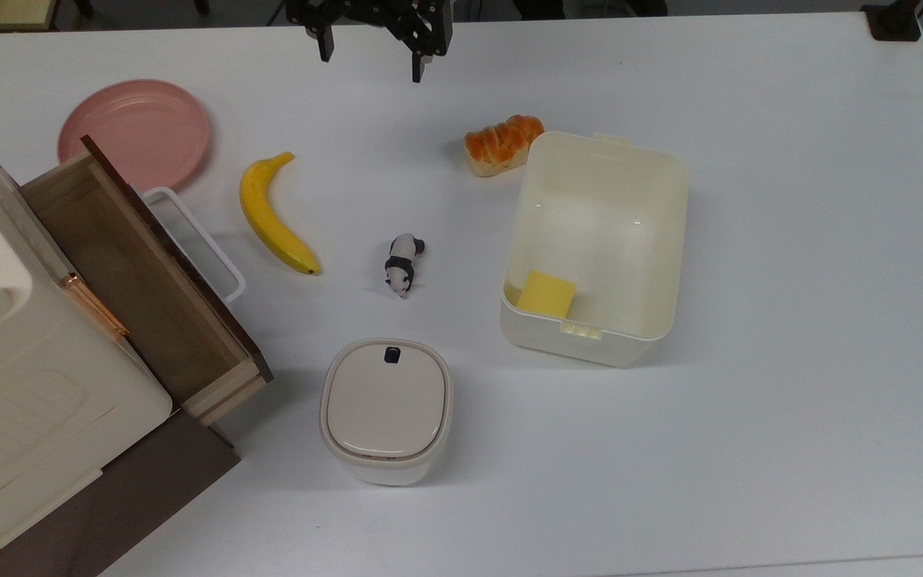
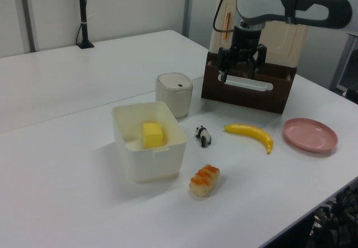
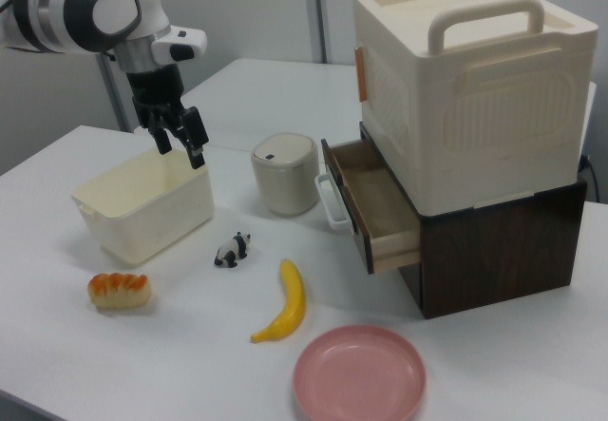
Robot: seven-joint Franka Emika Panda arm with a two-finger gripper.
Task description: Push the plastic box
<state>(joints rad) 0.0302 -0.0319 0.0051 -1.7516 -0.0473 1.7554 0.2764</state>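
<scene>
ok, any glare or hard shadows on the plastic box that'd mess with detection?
Top view: plastic box has small specular streaks on its inner walls and a soft shadow on the table at its near edge. Left view: even light, the yellow block inside reads clearly. Right view: the box is cream against white table, low contrast, with the gripper overlapping its rim.

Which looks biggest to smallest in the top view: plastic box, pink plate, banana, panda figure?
1. plastic box
2. pink plate
3. banana
4. panda figure

All lie on the same tabletop, so nearness to the camera hardly skews this order.
</scene>
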